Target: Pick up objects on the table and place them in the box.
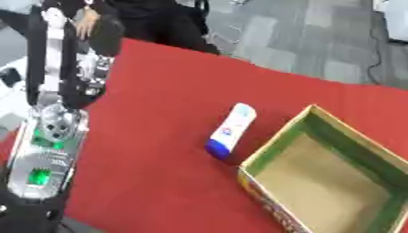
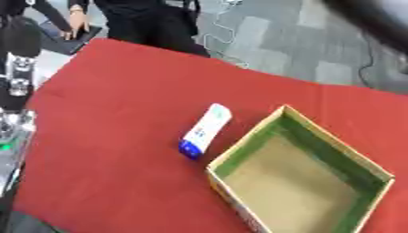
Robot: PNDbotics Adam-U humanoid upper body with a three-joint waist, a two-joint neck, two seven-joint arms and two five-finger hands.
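A white tube with a blue cap [image 1: 232,130] lies on the red tablecloth [image 1: 151,136], its cap end pointing toward me. Just right of it stands the open cardboard box [image 2: 299,179] with green inner walls and nothing inside; the tube's cap is close to the box's near-left corner. My left arm rises along the left edge, silver and black, and its hand [image 1: 54,27] sits blurred near the top left, well away from the tube. My right hand does not show; only a dark blurred shape [image 2: 370,20] crosses the upper right corner.
The red cloth ends at the near-left edge [image 2: 32,113] and at the far edge toward a grey tiled floor. A person stands beyond the far-left corner with a hand on a dark flat object [image 2: 72,34]. Open cloth stretches left of the tube.
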